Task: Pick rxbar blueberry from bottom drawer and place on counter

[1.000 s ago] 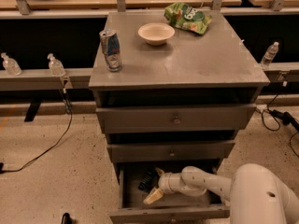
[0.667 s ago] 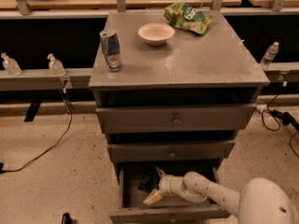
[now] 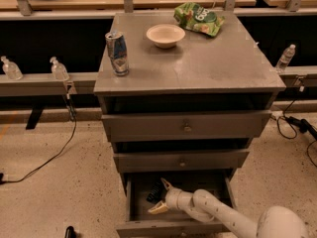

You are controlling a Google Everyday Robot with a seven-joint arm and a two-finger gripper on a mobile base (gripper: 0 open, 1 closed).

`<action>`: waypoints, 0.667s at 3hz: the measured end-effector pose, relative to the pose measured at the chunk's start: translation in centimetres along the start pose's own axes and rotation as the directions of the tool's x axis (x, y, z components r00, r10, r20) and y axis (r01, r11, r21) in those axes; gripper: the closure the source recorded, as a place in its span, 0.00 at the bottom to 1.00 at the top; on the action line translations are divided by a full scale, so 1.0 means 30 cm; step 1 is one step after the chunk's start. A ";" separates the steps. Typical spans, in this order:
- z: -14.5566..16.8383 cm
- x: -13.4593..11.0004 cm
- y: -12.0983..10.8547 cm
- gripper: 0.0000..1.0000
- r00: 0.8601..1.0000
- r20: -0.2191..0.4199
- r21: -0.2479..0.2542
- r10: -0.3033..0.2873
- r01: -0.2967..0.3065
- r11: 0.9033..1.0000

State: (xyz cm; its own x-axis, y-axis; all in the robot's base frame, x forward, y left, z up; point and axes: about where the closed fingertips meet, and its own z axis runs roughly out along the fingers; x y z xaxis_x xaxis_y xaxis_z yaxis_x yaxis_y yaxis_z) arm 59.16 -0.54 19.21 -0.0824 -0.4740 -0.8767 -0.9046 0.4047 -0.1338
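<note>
The bottom drawer [image 3: 173, 228] is pulled out. Inside it at the left lies the rxbar blueberry [image 3: 154, 193], a small dark flat bar. My gripper [image 3: 161, 198] reaches into the drawer from the right. It is open, with one pale fingertip [image 3: 164, 185] behind the bar and the other in front of it. The bar's right end sits between the fingers. The counter [image 3: 213, 66] is the grey top of the cabinet, well above the gripper.
On the counter stand a can [image 3: 118, 52] at the left, a white bowl [image 3: 165, 35] and a green chip bag [image 3: 198, 18] at the back. The two upper drawers [image 3: 185, 128] are slightly open above the gripper. Small bottles [image 3: 58, 69] and cables flank the cabinet.
The gripper has stayed at the bar in the bottom drawer. The rear of my arm has dropped toward the lower right.
</note>
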 end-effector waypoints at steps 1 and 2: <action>0.054 0.026 -0.041 0.13 0.999 -0.044 0.025 0.003 -0.002 1.000; 0.116 0.037 -0.083 0.17 0.997 -0.075 0.022 0.012 -0.010 1.000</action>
State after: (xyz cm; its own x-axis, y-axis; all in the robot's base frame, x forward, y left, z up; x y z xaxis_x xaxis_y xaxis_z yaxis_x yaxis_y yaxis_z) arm 62.78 0.67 16.96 -0.1241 -0.5266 -0.8410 -0.8942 0.4267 -0.1352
